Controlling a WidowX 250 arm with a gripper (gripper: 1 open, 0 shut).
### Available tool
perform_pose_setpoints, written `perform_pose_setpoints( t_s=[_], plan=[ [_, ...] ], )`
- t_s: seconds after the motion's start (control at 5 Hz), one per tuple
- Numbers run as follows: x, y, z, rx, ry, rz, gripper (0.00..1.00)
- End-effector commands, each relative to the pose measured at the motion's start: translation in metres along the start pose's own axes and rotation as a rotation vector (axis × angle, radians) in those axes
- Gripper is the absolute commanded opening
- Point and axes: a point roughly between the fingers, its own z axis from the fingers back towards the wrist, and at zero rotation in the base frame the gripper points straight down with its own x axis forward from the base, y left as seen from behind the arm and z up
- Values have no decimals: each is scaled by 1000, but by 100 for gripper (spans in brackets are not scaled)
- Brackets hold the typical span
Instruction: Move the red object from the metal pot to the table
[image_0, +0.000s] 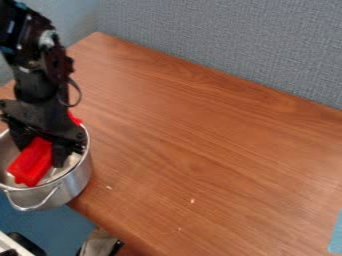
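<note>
Now gripper (38, 150) clamps red block (30, 163) above metal pot (67, 183); lift clear of rim, swing right, lower flat onto worktop (214, 130).

Red object (32, 161) tilted over metal pot (64, 187)

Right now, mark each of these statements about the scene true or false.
1. The red block lies on the table. False: it is over the pot, at the gripper.
2. The pot stands near the table's left front corner. True.
3. The gripper points mostly downward over the pot. True.
4. A second pot stands at the table's middle. False: the middle holds nothing.
5. The pot is shiny metal. True.
</note>
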Motion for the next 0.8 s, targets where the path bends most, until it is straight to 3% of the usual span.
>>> perform_pose_setpoints(
  t_s=[0.0, 0.4, 0.6],
  plan=[
    [-3, -20, 18, -18, -31, -86, 0],
    [11, 18, 68, -77, -37, -21, 0],
    [24, 20, 78, -95, -71, 30, 0]
  ],
)
